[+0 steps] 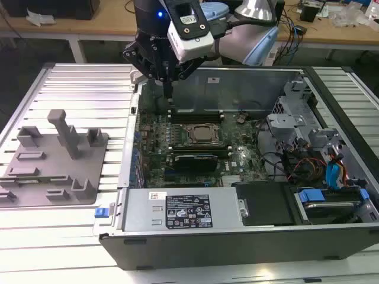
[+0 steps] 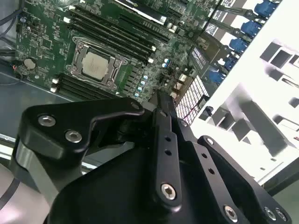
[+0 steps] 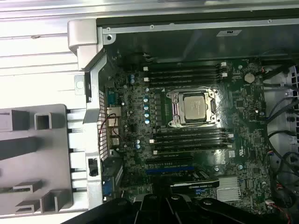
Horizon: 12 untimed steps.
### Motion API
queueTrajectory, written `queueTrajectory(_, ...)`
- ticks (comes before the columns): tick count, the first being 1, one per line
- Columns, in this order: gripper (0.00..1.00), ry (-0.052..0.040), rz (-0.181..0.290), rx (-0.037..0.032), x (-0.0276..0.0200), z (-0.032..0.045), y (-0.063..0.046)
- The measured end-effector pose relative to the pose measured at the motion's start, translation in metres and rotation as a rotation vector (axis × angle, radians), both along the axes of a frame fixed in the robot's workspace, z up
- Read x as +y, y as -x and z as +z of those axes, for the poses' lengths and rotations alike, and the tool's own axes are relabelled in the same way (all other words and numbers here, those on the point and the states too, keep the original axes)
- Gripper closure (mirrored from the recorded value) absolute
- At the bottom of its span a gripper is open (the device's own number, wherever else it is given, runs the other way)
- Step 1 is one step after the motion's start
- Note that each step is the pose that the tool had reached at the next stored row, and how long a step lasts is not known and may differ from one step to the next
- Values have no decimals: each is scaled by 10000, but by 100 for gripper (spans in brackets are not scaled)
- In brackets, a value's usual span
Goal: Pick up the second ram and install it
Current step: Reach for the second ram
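Arm over the open case, jaws pinched narrow.
On the ribbed desk [image 1: 71,89] the computer case [image 1: 249,83] lies open, with the grey holder tray [image 1: 35,177] at its 9 o'clock in the exterior view. The arm [image 1: 249,35] hangs its jaws at 11 o'clock from the processor [image 1: 203,135], just above the 9 o'clock end of the memory slots [image 1: 195,113]. Among those dark slots I cannot tell the second ram apart.

Bright overhead light, with a lamp [image 1: 256,8] glowing at the top of the exterior view. The ribbed worktop [image 1: 77,89] glares white. In both wrist views the worktop blows out, and in the second the grey tray [image 2: 261,126] does too. The motherboard [image 3: 196,126] looks dimmer, shadowed inside the case [image 1: 249,83].
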<state>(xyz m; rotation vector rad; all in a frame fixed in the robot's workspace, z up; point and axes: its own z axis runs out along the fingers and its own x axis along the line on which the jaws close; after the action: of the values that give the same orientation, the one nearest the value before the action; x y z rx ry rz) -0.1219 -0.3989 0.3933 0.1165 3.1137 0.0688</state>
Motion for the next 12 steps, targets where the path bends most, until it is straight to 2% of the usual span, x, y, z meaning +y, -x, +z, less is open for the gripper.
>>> queueTrajectory(9, 92, -1, -2, -1, 0, -1, 11)
queueTrajectory(12, 92, -1, 0, -1, 15, -1, 148)
